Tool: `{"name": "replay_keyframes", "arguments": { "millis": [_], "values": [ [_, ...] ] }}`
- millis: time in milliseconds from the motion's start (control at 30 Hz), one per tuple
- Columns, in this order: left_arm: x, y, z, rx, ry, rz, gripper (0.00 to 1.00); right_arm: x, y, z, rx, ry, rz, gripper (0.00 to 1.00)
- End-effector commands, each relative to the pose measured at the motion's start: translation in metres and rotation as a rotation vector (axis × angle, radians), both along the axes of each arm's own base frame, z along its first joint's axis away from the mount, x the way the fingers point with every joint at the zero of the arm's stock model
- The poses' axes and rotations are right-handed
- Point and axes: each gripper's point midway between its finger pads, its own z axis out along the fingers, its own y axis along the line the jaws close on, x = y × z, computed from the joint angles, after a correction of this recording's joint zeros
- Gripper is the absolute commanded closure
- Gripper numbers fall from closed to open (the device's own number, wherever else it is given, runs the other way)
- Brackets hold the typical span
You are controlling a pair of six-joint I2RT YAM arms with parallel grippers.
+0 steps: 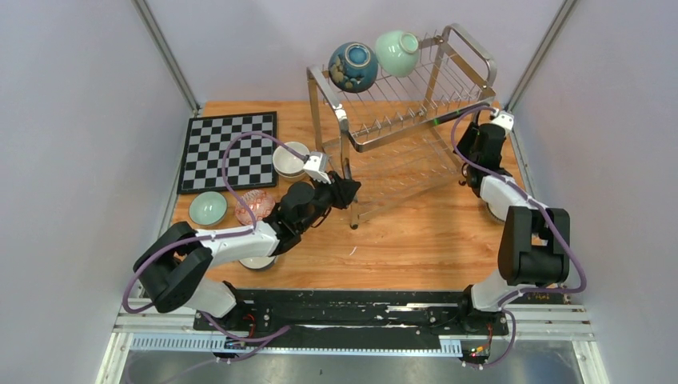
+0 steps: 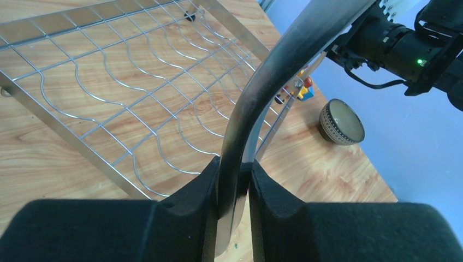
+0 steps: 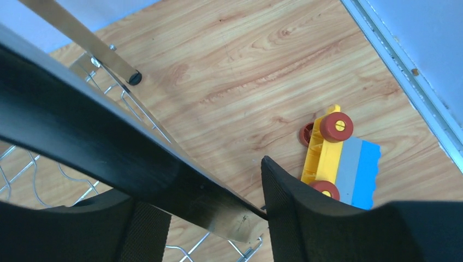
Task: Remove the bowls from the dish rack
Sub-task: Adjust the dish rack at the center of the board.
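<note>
Now two bowls [image 1: 353, 66] on dish rack [image 1: 400, 120] — left gripper [image 2: 235, 174] pinches it, right gripper [image 3: 213, 202] hold unclear

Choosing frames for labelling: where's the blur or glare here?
Top external: evenly lit, dish rack sharp. Left wrist: left claw blurred up close, glare streak along the chrome tube it clamps. Right wrist: dark bar across the frame defocused, toy car crisp.

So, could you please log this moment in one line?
left gripper: shut on dish rack tube | right gripper: around dish rack bar | upper tier: dark blue bowl, mint green bowl
</note>
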Motion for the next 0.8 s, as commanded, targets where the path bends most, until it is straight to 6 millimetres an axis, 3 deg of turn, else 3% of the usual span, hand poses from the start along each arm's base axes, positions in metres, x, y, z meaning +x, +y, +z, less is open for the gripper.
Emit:
{"name": "replay_keyframes", "arguments": {
  "millis": [0, 100, 300, 500, 667, 767],
  "values": [
    [-0.020, -0.016, -0.023, 0.017, 0.085, -0.064, 0.98, 0.009, 0.023, 0.003, 0.142, -0.029, 0.051, 0.35],
    [-0.019, -0.011, -0.025, 0.032, 0.103, -0.040, 0.89, -0.001, 0.022, 0.005, 0.139, -0.026, 0.043, 0.27],
    [-0.023, 0.006, -0.020, 0.078, 0.104, 0.000, 0.57, -0.029, 0.019, 0.020, 0.114, -0.035, 0.037, 0.19],
    [-0.028, 0.022, -0.018, 0.097, 0.106, 0.030, 0.39, -0.061, 0.018, 0.029, 0.105, -0.035, 0.030, 0.15],
    [-0.039, 0.035, -0.011, 0.094, 0.109, 0.033, 0.14, -0.108, 0.024, 0.026, 0.178, 0.029, -0.001, 0.14],
    [-0.049, 0.050, -0.009, 0.161, 0.138, 0.042, 0.04, -0.138, 0.045, 0.027, 0.211, 0.033, 0.051, 0.14]
  ]
}}
